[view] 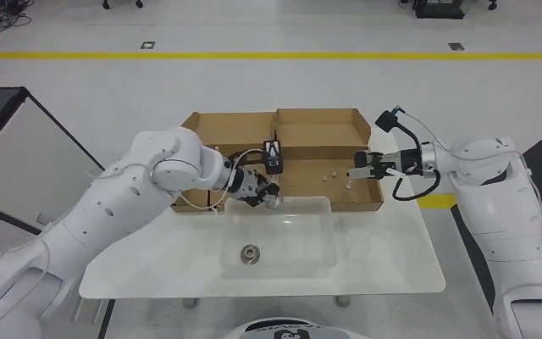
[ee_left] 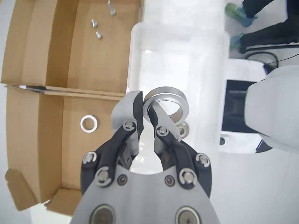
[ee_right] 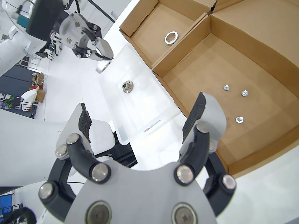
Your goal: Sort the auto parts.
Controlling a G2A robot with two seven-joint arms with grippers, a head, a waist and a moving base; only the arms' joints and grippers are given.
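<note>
Mid-table, on a glossy white tabletop [view: 389,263]: a clear rectangular plastic tub [view: 332,246], taken here as the reference for everything else.

Far left of the tub, off the table: a dark-framed glass panel [view: 51,140] standing on a pale grey floor [view: 85,85].

Behind the tub's left half, touching its far side: an open brown cardboard box [view: 229,131] with raised flaps. Inside, flat on the bottom, one pale metal ring [ee_right: 171,37].

Above the tub's far rim, left of its middle: the left gripper [ee_left: 144,110]. Clamped on the wall of a wide silver metal ring [ee_left: 165,104], one finger through the hole, the other outside. Held clear of the tub's floor, tilted.

Inside the tub, towards its near left part: a single round flanged metal hub [view: 250,253] with a centre bore, lying flat.

Behind the tub's right half, joined side by side with the first: a second open brown cardboard box [view: 322,140]. On its bottom, three small silver bolts [ee_right: 244,92], close together but apart.

Beyond the tub's far right corner, over that second box's right end: the right gripper [ee_right: 142,103], fingers spread wide, holding nothing.

Well behind the tub and both boxes: a yellow painted line [view: 254,55] straight across the floor, and past it two small square metal floor plates [view: 147,44].
</note>
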